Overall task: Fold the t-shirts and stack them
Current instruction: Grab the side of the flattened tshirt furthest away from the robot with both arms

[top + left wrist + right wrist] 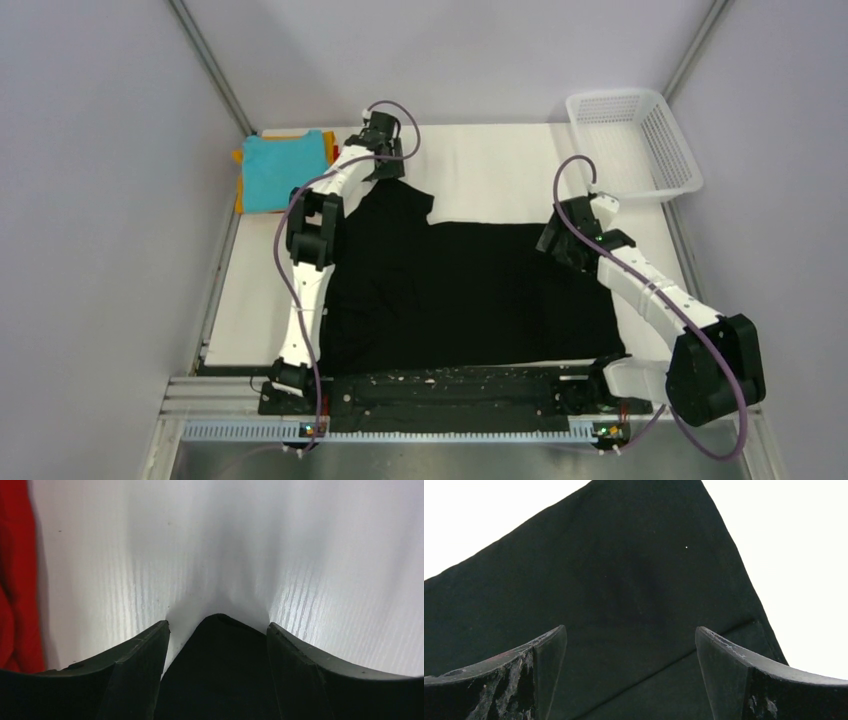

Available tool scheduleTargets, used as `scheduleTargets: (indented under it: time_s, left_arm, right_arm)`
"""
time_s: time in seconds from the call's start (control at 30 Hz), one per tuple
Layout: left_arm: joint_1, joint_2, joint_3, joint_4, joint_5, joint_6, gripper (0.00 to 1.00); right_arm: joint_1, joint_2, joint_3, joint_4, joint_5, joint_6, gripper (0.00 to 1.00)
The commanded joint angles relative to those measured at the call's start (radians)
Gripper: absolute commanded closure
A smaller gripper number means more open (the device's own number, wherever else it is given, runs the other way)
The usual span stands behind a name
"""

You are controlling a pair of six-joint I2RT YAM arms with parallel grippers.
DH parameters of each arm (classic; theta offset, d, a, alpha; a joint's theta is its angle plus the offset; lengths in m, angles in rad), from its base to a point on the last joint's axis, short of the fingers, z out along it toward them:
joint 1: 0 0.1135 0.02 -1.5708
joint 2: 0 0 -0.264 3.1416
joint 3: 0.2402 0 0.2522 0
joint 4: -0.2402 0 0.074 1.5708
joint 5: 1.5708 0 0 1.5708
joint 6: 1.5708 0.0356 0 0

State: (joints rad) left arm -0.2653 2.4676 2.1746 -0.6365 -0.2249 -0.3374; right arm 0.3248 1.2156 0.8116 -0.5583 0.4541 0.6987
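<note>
black shirt (470,290): flat on table (490,165), teal shirt (280,170) folded far left | feel: probably light, limp, will sag | hold: pinch corners | left gripper (217,626): jaws apart astride its far-left tip | right gripper (631,630): jaws wide apart over far-right corner

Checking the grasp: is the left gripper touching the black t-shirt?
Cannot tell. Left wrist view: the black t-shirt lies between the open fingers of the left gripper; table shows beside both fingers.

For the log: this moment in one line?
black shirt: spread out | left gripper: open, shirt tip between jaws | right gripper: open above shirt | teal shirt: folded, far left
</note>
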Motion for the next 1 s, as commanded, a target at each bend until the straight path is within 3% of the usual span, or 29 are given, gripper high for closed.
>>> scheduleTargets:
  time_s: [0.0, 0.33, 0.53, 0.7, 0.97]
  left_arm:
    - [0.002, 0.017, 0.047, 0.073, 0.008, 0.0, 0.25]
    - [0.0, 0.021, 0.005, 0.004, -0.013, -0.017, 0.43]
    - [-0.001, -0.021, -0.071, 0.024, 0.035, -0.025, 0.65]
    - [-0.001, -0.037, -0.074, 0.017, 0.049, -0.016, 1.0]
    - [-0.001, -0.169, -0.155, 0.04, 0.049, 0.006, 1.0]
  right_arm:
    - [-0.01, 0.026, 0.012, 0.032, -0.028, -0.006, 0.03]
    - [-0.014, 0.031, 0.013, 0.034, -0.026, 0.0, 0.03]
    - [-0.014, 0.035, 0.018, 0.033, -0.019, 0.003, 0.04]
    - [-0.02, 0.044, 0.025, 0.032, 0.002, 0.0, 0.04]
    - [-0.081, 0.213, 0.16, 0.015, 0.042, 0.0, 0.03]
